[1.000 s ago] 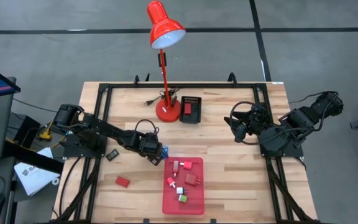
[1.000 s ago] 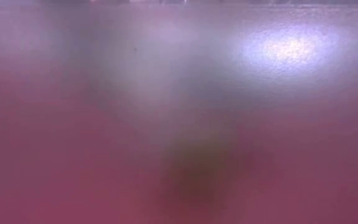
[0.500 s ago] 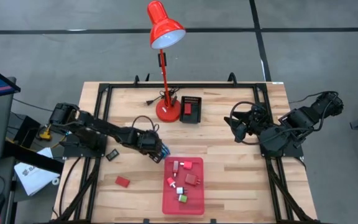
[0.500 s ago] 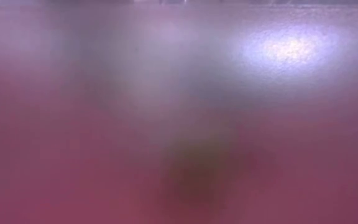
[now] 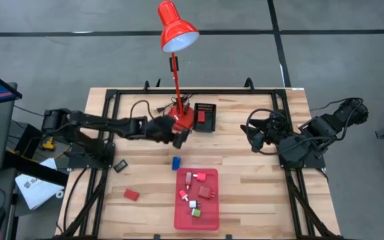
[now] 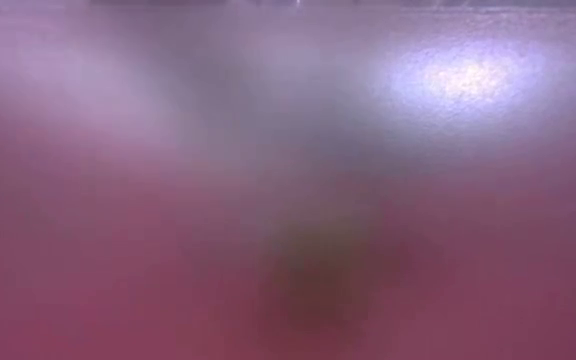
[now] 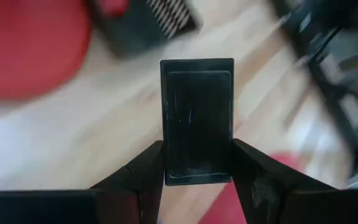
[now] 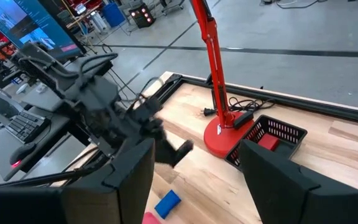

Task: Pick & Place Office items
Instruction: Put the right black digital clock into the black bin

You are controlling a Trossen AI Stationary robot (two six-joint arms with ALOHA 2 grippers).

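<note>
**One black piece held, carry under way**

One flat black piece [image 7: 197, 121] sits clamped between the left gripper [image 5: 179, 137]'s fingers [image 7: 135, 177], up beside the lamp base [image 5: 179, 119] at the back of the bench [image 5: 245, 167]. The red tray [image 5: 209, 219] lies nearer the front, several items inside. A blue block [image 5: 176, 162] rests just behind the tray; a red block [image 5: 132, 195] and a small black item [image 5: 120, 167] lie apart to the left. Right gripper [image 5: 253, 137] waits, fingers spread (nothing between them). Advice: keep the grip firm, clear the lamp, lower into the black basket beside it before letting go.
</note>
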